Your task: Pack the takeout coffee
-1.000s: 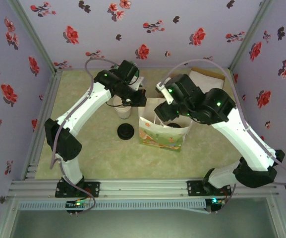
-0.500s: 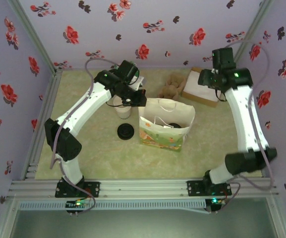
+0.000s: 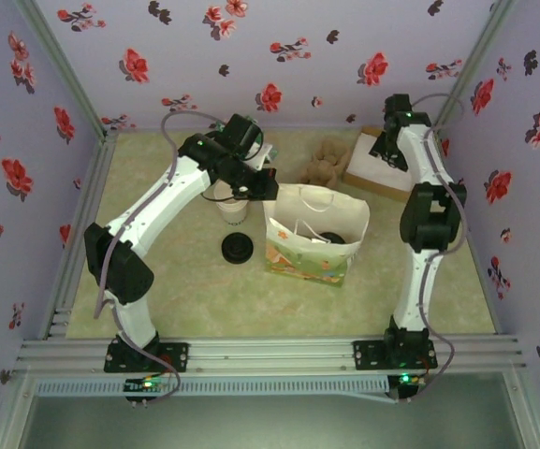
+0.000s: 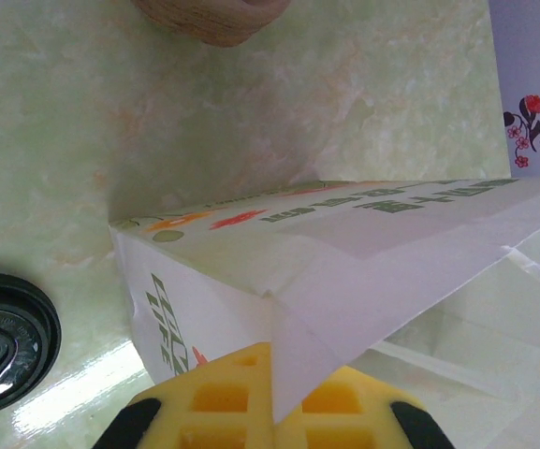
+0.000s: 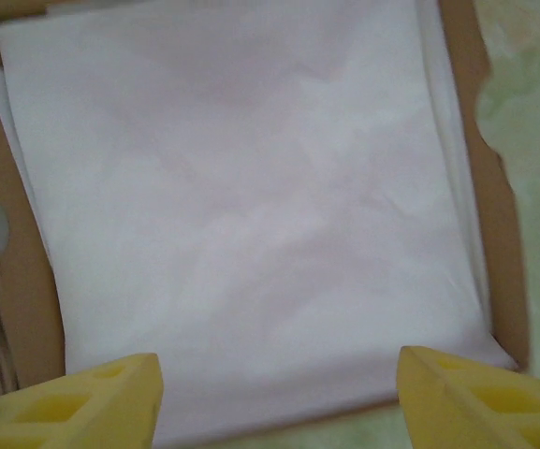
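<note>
The takeout coffee (image 3: 331, 238) stands inside the paper bag (image 3: 312, 260) at the centre of the tabletop (image 3: 176, 281). Its long axis is vertical and its dark top faces up. The bag hides its wall.

The left end effector (image 4: 274, 412) is clamped on the bag's rim at 10 o'clock, as before. The right end effector (image 5: 279, 374), fingers apart and empty, hangs over the white sheet (image 5: 251, 187) in the brown box (image 3: 402, 192) at 1 o'clock. A second ago it was down over the bag's mouth.

An open cup (image 3: 232, 210) at the bag's 9 o'clock is half covered by the left arm.
</note>
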`<state>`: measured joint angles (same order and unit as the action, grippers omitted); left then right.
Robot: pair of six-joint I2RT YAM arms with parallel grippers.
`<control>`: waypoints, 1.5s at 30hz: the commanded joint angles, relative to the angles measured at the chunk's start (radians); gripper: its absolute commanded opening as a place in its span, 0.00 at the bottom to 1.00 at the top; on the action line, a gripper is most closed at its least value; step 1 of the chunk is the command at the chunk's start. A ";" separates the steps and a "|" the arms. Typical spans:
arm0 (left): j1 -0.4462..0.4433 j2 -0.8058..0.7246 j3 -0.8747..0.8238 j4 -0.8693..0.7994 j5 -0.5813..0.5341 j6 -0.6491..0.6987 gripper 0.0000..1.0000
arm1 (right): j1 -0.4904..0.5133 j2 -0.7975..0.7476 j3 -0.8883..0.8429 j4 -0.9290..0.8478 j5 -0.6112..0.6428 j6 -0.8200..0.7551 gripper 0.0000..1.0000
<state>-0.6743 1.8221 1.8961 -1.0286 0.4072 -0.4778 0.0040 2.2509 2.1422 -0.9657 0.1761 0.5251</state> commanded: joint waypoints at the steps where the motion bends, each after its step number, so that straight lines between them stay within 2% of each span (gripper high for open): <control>1: -0.007 -0.021 -0.014 0.000 0.018 -0.018 0.00 | -0.009 0.108 0.140 -0.060 0.031 0.040 0.64; 7: -0.007 -0.017 -0.005 -0.016 0.012 -0.013 0.00 | -0.009 0.248 0.295 -0.107 0.031 0.036 0.61; 11: -0.007 -0.006 0.006 -0.024 0.010 -0.013 0.00 | -0.017 0.313 0.359 -0.138 -0.008 0.045 0.54; 16: -0.007 0.005 0.017 -0.029 0.008 -0.013 0.00 | -0.031 0.353 0.364 -0.140 -0.055 0.058 0.49; 23: -0.006 0.027 0.043 -0.050 0.001 -0.007 0.00 | -0.039 0.383 0.364 -0.137 -0.069 0.044 0.48; 28: -0.006 0.037 0.060 -0.059 -0.001 -0.007 0.00 | -0.045 0.397 0.366 -0.133 -0.093 0.045 0.33; 33: -0.006 0.039 0.064 -0.061 -0.005 -0.008 0.00 | -0.048 0.387 0.379 -0.140 -0.093 0.041 0.23; 38: -0.005 0.046 0.077 -0.067 -0.006 -0.007 0.00 | -0.048 0.346 0.391 -0.138 -0.079 0.037 0.21; 41: -0.005 0.047 0.084 -0.070 -0.006 -0.005 0.00 | -0.049 0.323 0.402 -0.140 -0.065 0.028 0.12; 45: -0.005 0.048 0.086 -0.071 -0.008 -0.005 0.00 | -0.049 0.296 0.414 -0.145 -0.066 0.021 0.07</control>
<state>-0.6743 1.8530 1.9533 -1.0782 0.4030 -0.4839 -0.0380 2.6095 2.5179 -1.0813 0.0948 0.5510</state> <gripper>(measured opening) 0.039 0.075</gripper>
